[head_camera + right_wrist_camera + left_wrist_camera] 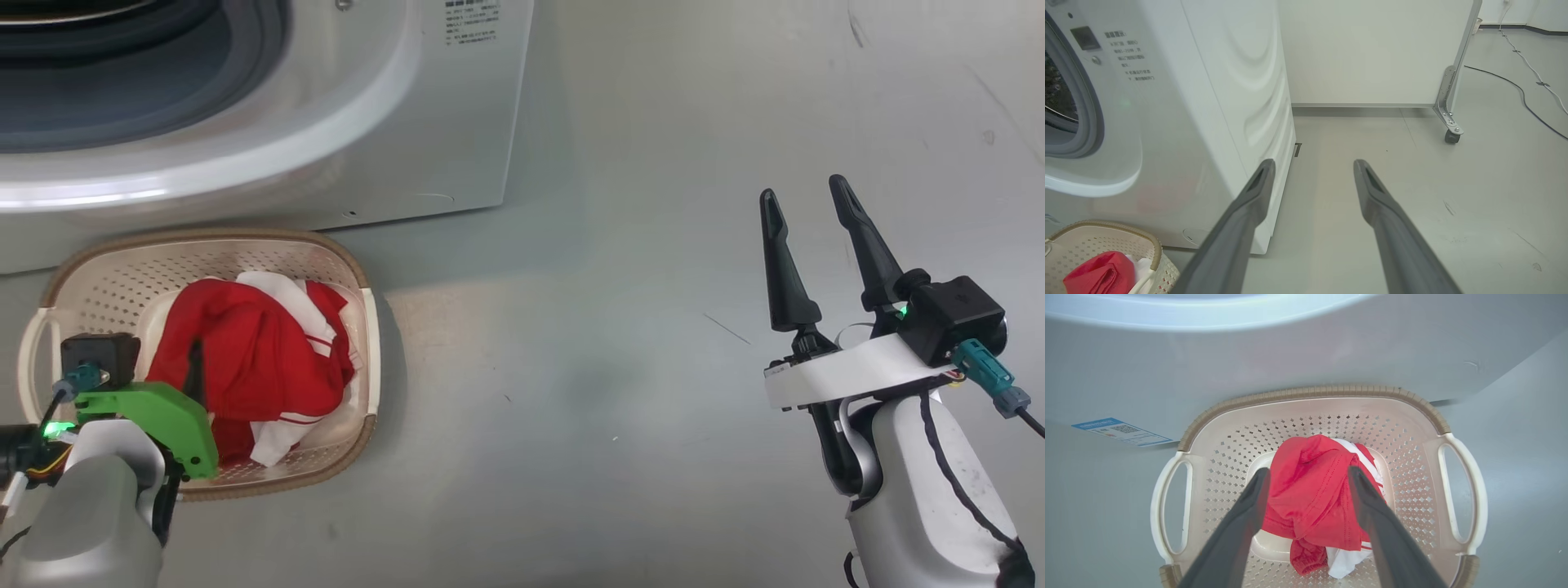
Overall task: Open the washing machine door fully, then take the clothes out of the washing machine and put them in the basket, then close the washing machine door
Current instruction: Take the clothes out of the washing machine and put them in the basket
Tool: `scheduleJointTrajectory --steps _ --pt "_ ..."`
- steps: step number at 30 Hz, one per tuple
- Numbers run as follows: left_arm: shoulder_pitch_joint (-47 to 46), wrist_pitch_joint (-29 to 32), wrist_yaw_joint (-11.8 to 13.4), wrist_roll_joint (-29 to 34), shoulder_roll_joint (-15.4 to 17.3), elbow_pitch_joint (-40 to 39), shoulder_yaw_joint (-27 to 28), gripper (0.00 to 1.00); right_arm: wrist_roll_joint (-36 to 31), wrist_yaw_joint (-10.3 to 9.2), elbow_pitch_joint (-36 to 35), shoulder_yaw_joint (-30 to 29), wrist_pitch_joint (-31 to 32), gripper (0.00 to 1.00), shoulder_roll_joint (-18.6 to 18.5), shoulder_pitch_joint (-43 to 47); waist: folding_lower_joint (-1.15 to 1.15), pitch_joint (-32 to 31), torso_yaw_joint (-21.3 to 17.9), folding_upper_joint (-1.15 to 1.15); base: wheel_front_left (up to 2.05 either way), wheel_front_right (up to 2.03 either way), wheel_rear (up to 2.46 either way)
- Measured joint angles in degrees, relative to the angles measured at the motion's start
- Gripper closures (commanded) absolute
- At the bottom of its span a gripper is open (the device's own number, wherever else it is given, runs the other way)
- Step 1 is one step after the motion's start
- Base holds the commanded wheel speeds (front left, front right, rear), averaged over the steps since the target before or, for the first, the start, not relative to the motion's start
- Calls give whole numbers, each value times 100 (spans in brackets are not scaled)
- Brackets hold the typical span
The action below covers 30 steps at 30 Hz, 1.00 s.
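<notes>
The clothes (245,351), red with white stripes, lie bunched in the cream basket (196,238) on the floor in front of the washing machine (457,122). My left gripper (1308,473) hangs over the basket (1310,392), open, its fingers (1249,510) spread either side of the clothes (1310,498) without pinching them. The machine's round opening with its grey gasket (245,73) gapes; the washing machine door is out of view. My right gripper (802,189) stands open over bare floor, well to the right. In the right wrist view, that gripper (1313,163) points past the machine's corner (1208,102), with basket (1106,224) and clothes (1100,277) at lower left.
A white panel on a castor (1449,134) stands behind the machine's right side, and cables (1527,94) trail over the floor further right. Grey floor (612,327) stretches between basket and right arm. A blue sticker (1120,430) sits low on the machine's front.
</notes>
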Motion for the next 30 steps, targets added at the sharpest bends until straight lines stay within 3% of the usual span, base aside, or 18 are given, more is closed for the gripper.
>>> scheduleJointTrajectory --steps 16,30 --pt "112 -371 -101 59 -170 -524 -97 0 218 47 218 -421 0 0 -1 349 0 -1097 662 0 0 0 0" --pt "970 -387 -180 79 -283 -2440 85 0 392 94 238 -572 0 0 9 896 0 -2157 1117 0 0 0 0"
